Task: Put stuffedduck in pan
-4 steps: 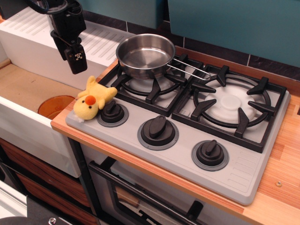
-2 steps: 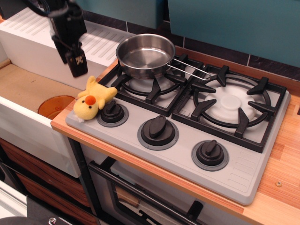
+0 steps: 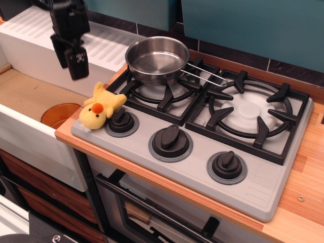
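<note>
The stuffedduck [image 3: 101,107] lies beside the left knob [image 3: 121,121], pan [image 3: 157,59] behind, while the pincer [image 3: 71,56] hangs nearby, its opening unclear.

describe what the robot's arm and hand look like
The hand is black and boxy, ending in two flat rectangular fingers. One finger's face bears a small pale marking like screw heads. Dark cables loop above the blocky black body.

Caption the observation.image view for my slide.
Gripper hovers near stuffedduck lying beside empty pan on stove.
</note>
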Controlling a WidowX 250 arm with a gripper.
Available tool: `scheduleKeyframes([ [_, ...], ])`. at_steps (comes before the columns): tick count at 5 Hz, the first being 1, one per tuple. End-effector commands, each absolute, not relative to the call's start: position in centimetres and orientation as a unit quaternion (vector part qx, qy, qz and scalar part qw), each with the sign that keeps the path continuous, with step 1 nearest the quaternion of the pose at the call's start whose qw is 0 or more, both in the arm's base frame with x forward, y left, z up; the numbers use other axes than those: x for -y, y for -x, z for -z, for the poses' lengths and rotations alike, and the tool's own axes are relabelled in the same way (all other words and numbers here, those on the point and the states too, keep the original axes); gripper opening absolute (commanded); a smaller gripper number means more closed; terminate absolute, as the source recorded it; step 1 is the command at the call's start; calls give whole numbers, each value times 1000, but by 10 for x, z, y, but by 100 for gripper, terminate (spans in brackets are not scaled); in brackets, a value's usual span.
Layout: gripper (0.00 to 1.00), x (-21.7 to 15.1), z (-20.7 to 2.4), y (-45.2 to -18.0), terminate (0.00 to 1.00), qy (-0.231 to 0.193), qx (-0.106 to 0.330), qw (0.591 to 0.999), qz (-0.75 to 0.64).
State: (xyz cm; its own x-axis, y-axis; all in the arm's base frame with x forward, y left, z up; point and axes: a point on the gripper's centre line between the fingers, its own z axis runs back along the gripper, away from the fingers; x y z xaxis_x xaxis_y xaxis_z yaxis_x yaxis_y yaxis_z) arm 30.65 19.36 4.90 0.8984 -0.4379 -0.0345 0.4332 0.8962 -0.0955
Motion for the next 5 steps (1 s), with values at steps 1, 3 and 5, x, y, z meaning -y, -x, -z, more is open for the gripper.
scheduleKeyframes([
  [1, 100, -189, -102, -292, 0, 4, 6, 977, 212],
  [3, 100, -167, -97, -259, 0, 39, 37, 983, 174],
  [5, 100, -141, -89, -238, 0, 62, 62, 987, 134],
])
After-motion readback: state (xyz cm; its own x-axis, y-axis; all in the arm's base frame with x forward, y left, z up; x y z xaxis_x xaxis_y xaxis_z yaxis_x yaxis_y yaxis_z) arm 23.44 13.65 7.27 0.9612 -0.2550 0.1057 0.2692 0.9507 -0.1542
